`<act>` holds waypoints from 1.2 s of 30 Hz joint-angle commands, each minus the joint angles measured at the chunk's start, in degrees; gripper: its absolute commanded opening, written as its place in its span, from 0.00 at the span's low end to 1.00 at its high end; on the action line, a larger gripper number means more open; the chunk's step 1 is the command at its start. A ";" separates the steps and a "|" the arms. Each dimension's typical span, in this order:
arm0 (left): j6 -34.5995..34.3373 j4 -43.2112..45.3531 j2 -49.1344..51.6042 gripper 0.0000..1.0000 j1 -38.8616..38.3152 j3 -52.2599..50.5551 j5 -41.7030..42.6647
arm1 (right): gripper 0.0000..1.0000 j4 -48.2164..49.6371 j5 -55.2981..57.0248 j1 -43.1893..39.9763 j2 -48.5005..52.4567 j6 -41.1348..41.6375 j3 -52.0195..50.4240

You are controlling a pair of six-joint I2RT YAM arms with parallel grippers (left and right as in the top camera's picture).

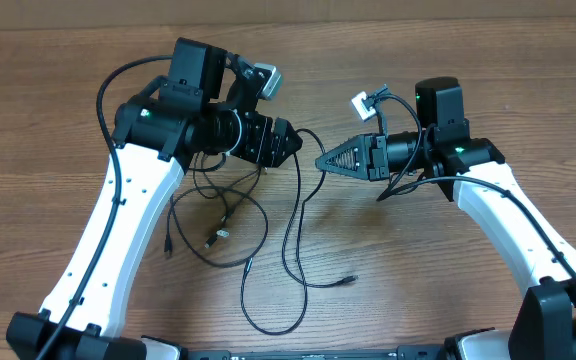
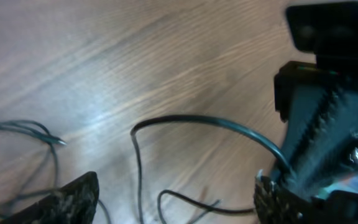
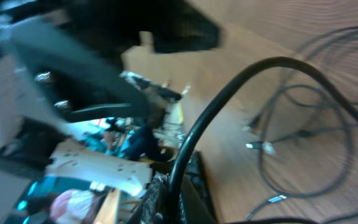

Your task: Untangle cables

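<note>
From overhead, my right end effector (image 1: 322, 160) is pressed together to a point and, as far as I can judge, pinches one strand (image 1: 288, 235) of the cables (image 1: 226, 208) at its very tip. The left end effector (image 1: 292, 142) faces it nose to nose, just beside it. From the pinch the strand falls away from both tips in a long loop across the worktop (image 1: 418, 270) and ends in a small plug (image 1: 351, 280). The rest of the cables lie bunched behind and below the left end effector, under its wrist, so the left arm is the nearer one to the knot.

In the left wrist view, the left fingers (image 2: 73, 199) are spread wide with nothing between them. The strand (image 2: 197, 119) leaves the right end effector (image 2: 328, 130) ahead and to one side. It arcs across the gap in front of the fingers, then bends back toward the wrist between them. I judge that returning stretch, lying crosswise to the closing line, to be the part to take.

The right wrist view is blurred. The strand (image 3: 229, 93) rises from between that end effector's own closed fingers and curves outward. More cables (image 3: 297, 134) lie on the worktop beyond it, well apart from the tip.
</note>
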 commanded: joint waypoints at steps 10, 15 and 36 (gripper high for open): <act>-21.75 0.68 9.38 0.59 -0.48 -0.44 25.09 | 0.04 2.64 -1.66 2.01 -0.04 1.88 1.55; -23.10 0.70 11.98 0.56 -0.48 -0.42 28.26 | 0.04 2.64 -1.64 2.01 -0.04 1.88 1.55; -22.62 0.66 12.90 0.39 8.74 -0.42 38.80 | 0.04 2.62 -0.57 1.99 -0.04 1.88 1.55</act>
